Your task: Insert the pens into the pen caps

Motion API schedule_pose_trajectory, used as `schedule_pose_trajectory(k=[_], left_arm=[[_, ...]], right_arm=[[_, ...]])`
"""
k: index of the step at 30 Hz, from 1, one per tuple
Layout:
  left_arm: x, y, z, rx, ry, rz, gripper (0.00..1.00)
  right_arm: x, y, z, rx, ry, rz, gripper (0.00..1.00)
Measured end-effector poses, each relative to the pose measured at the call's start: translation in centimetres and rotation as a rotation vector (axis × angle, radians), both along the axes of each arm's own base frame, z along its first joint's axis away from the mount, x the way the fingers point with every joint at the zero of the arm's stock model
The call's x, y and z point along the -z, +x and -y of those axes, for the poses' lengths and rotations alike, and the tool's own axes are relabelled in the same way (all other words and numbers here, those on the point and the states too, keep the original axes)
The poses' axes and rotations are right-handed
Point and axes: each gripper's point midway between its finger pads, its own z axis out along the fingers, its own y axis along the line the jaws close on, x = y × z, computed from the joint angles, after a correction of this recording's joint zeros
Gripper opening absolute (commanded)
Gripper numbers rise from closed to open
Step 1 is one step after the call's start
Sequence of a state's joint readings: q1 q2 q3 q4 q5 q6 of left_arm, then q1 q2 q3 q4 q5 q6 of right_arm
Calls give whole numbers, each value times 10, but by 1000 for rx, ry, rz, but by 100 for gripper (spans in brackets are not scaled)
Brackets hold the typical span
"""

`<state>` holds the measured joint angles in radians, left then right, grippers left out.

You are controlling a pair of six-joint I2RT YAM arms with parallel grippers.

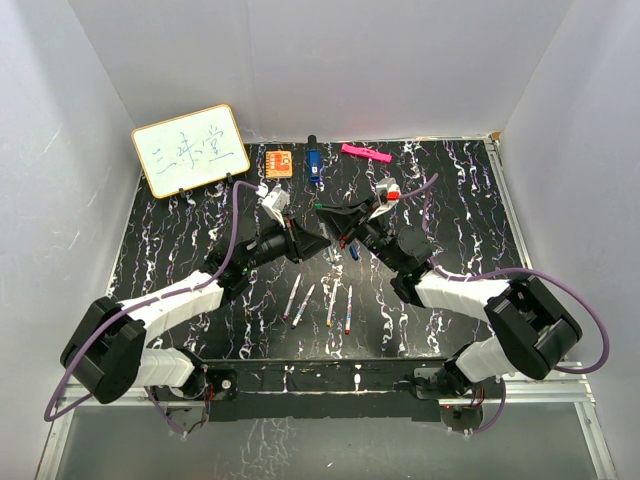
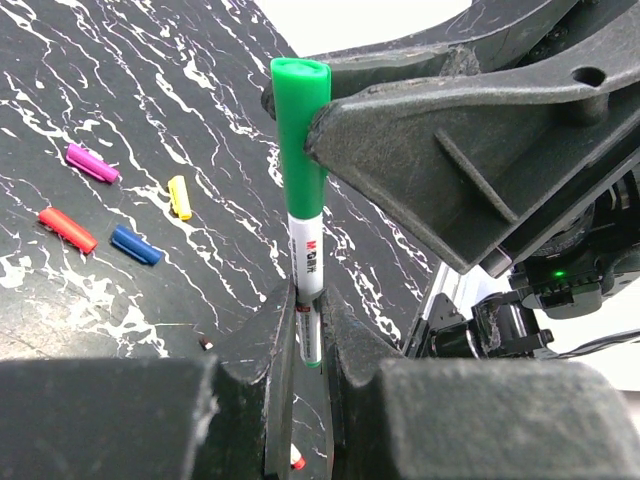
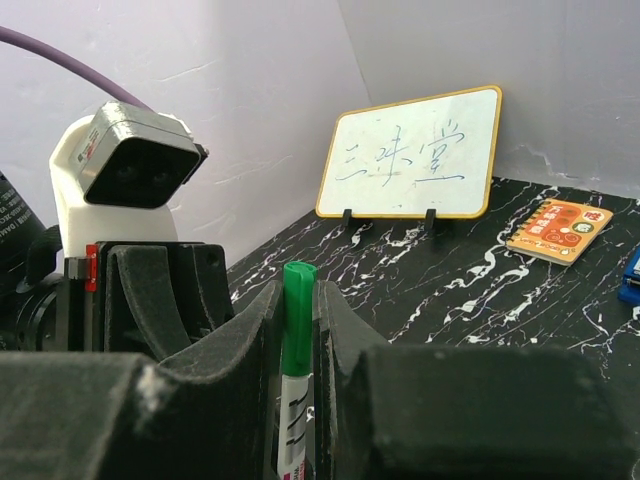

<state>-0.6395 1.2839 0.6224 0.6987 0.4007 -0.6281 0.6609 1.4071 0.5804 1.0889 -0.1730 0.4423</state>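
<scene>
Two grippers meet at the middle of the overhead view over the black marble-patterned tabletop [image 1: 180, 250]. One white-barrelled marker pen with a green end [image 2: 308, 258] stands upright at the centre of the left wrist view. The left gripper [image 2: 308, 335] pinches its lower barrel between pressed-together fingers. One stubby green plastic cap [image 2: 300, 125] sits in line on the pen's upper end, and the right gripper [image 3: 297, 310] is clamped on that cap. Four more white-barrelled pens [image 1: 348, 310] lie side by side in the lower centre of the overhead view, apart from both grippers. Four loose caps lie at the left of the left wrist view: one purple cap [image 2: 92, 162], one yellow cap [image 2: 179, 196], one red cap [image 2: 68, 229] and one blue cap [image 2: 135, 245]. One yellow-framed whiteboard [image 1: 190, 150] stands at upper left, one orange spiral notebook [image 1: 279, 162] to its right
</scene>
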Motion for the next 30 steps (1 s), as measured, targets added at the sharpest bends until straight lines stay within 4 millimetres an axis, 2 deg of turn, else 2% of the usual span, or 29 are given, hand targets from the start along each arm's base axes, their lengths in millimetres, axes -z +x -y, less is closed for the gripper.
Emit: schedule_pose_trajectory(k=[8, 15, 22, 25, 27, 30], left_arm=[[-2, -4, 0, 22, -15, -24, 0], [-11, -5, -8, 25, -35, -20, 0], [-20, 5, -19, -6, -64, -13, 0], [-34, 23, -30, -82, -99, 33, 0], [-51, 33, -38, -120, -138, 85, 0], [-74, 33, -39, -117, -187, 146, 0]], right_arm=[[2, -5, -4, -31, -14, 4, 0], [-7, -6, 0, -18, -9, 23, 0], [-4, -1, 3, 3, -25, 13, 0], [18, -9, -3, -40, -76, -35, 0], [50, -15, -5, -66, -142, -111, 0], [92, -23, -3, -81, -222, -219, 0]])
